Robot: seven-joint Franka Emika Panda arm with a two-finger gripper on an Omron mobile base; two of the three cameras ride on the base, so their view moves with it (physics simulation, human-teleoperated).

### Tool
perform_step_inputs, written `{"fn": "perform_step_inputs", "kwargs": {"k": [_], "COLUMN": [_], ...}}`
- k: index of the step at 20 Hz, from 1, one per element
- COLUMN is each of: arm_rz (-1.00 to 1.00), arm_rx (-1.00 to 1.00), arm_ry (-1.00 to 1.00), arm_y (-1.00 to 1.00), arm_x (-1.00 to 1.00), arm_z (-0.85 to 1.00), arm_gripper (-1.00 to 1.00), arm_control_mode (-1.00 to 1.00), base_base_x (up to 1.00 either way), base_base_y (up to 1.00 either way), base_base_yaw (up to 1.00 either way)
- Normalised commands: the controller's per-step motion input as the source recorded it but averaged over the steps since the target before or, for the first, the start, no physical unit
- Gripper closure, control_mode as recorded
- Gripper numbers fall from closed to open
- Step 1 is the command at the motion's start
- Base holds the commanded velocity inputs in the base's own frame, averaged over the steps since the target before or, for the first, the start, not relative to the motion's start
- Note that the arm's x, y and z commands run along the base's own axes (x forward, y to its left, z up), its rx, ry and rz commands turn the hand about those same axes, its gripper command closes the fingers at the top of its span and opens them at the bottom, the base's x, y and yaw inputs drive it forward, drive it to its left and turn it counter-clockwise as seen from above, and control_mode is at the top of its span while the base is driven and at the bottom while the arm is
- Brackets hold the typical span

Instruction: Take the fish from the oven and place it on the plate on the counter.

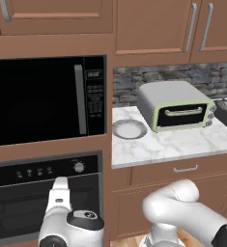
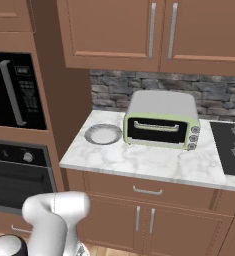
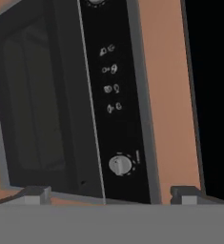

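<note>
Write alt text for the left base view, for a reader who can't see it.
A white robot arm reaches toward the closed oven at lower left, below a black microwave set in wooden cabinetry. To the right, a marble counter holds a small grey-rimmed plate beside a pale-green toaster oven, with a stone backsplash behind.

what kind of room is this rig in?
A rendered home kitchen: a built-in wall oven under a black microwave, a marble counter with a toaster oven and plate, and wooden cabinets.
</note>
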Motion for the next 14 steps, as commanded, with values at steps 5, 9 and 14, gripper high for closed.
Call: {"fn": "perform_step_inputs", "kwargs": {"k": [5,9,14], "arm_rz": [0.00,-0.12,-0.14], "arm_rx": [-0.01,-0.06,-0.08], "arm_ry": [-0.11,-0.03,-0.01], "arm_y": [0.16,0.80,0.81], "arm_x": [0.19,0.09,0.20], "arm_z": [-0.24,-0.46,-0.57], "arm_gripper": [-1.00,-1.00,-1.00], "arm_control_mode": [-1.00,-1.00,-1.00], "base_base_x": [0.00,0.00,0.00], "base_base_y": [0.00,0.00,0.00], "base_base_yaw": [0.00,0.00,0.00]}}
